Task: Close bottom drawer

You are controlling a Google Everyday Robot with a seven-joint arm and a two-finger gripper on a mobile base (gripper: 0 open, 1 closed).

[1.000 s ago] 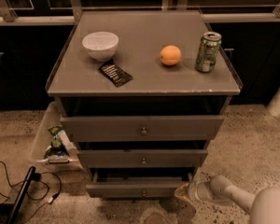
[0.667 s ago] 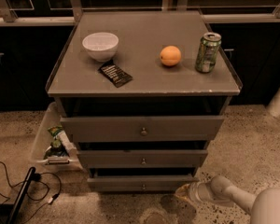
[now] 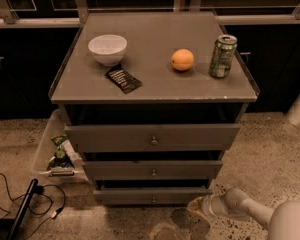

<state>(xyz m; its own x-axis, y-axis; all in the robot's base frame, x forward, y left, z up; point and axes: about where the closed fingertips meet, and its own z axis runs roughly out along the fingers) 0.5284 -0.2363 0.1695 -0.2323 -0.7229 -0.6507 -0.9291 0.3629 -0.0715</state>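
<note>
The bottom drawer [image 3: 151, 195] is the lowest of three grey drawer fronts on the cabinet, with a small round knob [image 3: 153, 200]. Its front sits nearly in line with the middle drawer [image 3: 152, 170] above it, with a thin dark gap along its top. My gripper [image 3: 197, 205] is low at the drawer's right end, close to the front panel's corner, just above the floor. My arm [image 3: 250, 211] comes in from the lower right.
On the cabinet top [image 3: 155, 86] stand a white bowl [image 3: 108, 48], a dark packet [image 3: 123, 79], an orange [image 3: 182, 59] and a green can [image 3: 222, 56]. A clear bin [image 3: 55, 149] with items sits left of the cabinet. Cables [image 3: 20, 204] lie on the floor at lower left.
The bottom drawer has slid inward from standing clearly out to nearly flush. My gripper has stayed in about the same place.
</note>
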